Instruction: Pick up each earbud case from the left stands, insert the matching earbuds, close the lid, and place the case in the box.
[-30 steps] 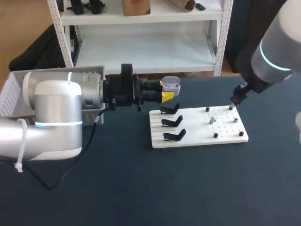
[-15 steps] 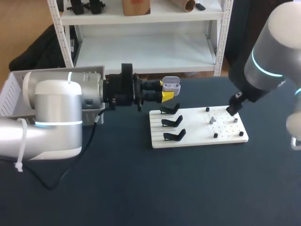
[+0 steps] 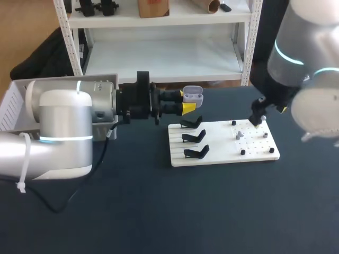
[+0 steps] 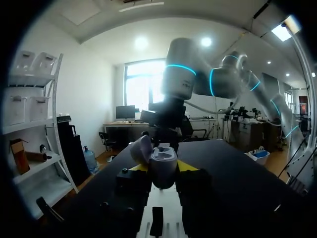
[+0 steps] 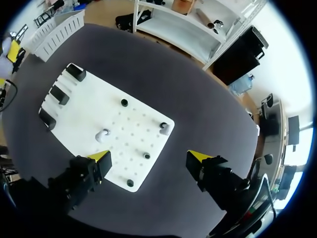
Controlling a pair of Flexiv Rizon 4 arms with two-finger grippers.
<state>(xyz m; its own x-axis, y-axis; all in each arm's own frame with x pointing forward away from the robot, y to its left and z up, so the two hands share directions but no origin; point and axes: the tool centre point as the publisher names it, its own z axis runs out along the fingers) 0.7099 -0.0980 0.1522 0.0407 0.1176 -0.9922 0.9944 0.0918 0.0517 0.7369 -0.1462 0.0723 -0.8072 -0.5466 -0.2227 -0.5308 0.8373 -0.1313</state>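
My left gripper [image 3: 186, 103] is held level above the table behind the white board [image 3: 222, 151], shut on a pale lavender earbud case [image 3: 193, 96] with its lid up. In the left wrist view the case [image 4: 162, 161] sits between the yellow tips, its lid [image 4: 141, 148] tilted back. Three black stands [image 3: 194, 136] on the board's left side are bare. Small dark pegs [image 3: 243, 152] and two pale earbuds [image 3: 239, 135] rest on the board's right side. My right gripper [image 3: 258, 117] hangs over the board's far right corner; in its own view the gripper [image 5: 149, 158] is open above the earbuds [image 5: 146, 155].
A white slatted basket [image 3: 11, 103] stands at the table's left, mostly hidden behind my left arm; the right wrist view shows the basket [image 5: 57, 29] beyond the board [image 5: 89, 114]. Dark tabletop surrounds the board.
My right arm has swung in from the right and brought its gripper a little leftward over the board's far right corner. The left arm and the case have not moved.
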